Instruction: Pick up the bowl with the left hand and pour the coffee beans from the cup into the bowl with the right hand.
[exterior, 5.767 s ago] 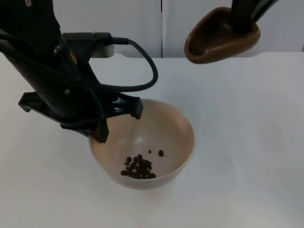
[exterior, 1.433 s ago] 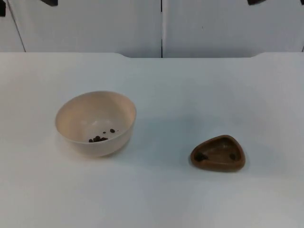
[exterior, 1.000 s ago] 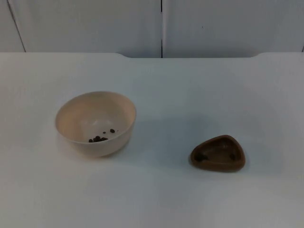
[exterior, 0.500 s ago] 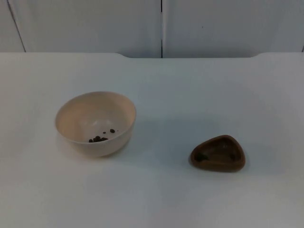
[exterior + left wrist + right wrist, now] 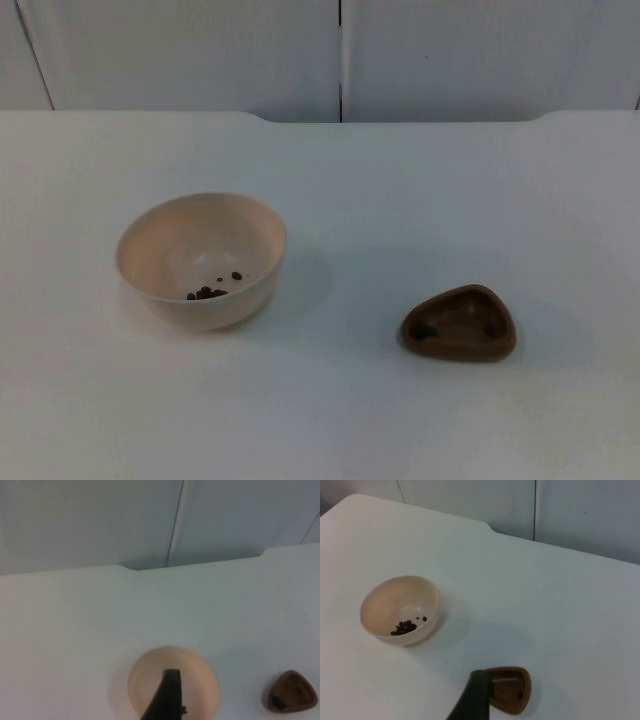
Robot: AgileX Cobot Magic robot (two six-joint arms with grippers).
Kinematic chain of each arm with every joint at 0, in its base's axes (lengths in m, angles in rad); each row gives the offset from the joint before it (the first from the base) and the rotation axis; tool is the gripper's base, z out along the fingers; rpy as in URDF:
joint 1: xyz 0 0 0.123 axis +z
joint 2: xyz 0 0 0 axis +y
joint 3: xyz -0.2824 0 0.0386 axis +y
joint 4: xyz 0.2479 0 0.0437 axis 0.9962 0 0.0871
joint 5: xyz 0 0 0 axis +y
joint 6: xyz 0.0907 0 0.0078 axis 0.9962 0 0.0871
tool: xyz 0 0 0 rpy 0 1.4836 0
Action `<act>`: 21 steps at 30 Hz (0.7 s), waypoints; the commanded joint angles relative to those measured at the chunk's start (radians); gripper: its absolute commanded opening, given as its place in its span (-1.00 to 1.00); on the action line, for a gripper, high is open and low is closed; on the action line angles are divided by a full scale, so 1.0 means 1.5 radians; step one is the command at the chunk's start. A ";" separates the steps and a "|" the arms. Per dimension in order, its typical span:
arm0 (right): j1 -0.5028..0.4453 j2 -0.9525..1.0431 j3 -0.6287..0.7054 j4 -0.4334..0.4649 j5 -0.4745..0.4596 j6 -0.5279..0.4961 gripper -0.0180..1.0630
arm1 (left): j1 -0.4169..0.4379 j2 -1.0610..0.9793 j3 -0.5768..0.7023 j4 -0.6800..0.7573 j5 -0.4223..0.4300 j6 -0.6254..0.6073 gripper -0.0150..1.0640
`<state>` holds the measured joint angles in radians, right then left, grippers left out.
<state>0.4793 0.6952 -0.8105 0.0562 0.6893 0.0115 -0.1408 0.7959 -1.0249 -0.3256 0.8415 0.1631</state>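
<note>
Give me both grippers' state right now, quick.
Left gripper: raised above the bowl, holding nothing; open or closed cannot be told.
Right gripper: raised above the cup, holding nothing; cannot be told.

White table top ends at grey partition wall.

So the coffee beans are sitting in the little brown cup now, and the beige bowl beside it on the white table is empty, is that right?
Not quite. The coffee beans lie in the beige bowl, and the brown cup beside it still holds a few. The top view and the right wrist view both show this. Both do stand apart on the white table.
</note>
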 commanded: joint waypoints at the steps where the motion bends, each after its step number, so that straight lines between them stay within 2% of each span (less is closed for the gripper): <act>1: -0.002 -0.046 0.021 0.001 0.014 -0.004 0.54 | 0.001 -0.043 0.003 -0.006 0.029 0.018 0.49; 9: -0.002 -0.130 0.056 0.001 0.057 -0.004 0.54 | 0.001 -0.138 0.003 -0.002 0.081 0.028 0.49; 13: -0.002 -0.174 0.058 0.001 0.073 -0.004 0.54 | 0.001 -0.188 0.028 -0.002 0.077 0.028 0.49; 18: -0.002 -0.229 0.058 0.001 0.107 -0.004 0.54 | 0.001 -0.284 0.155 -0.002 0.074 0.028 0.49; 21: -0.002 -0.252 0.058 0.001 0.128 -0.008 0.54 | 0.001 -0.319 0.199 0.005 0.076 0.028 0.49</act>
<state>0.4793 0.3346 -0.7250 0.0562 0.8630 0.0000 -0.1408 0.3467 -0.7567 -0.3238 0.9578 0.2012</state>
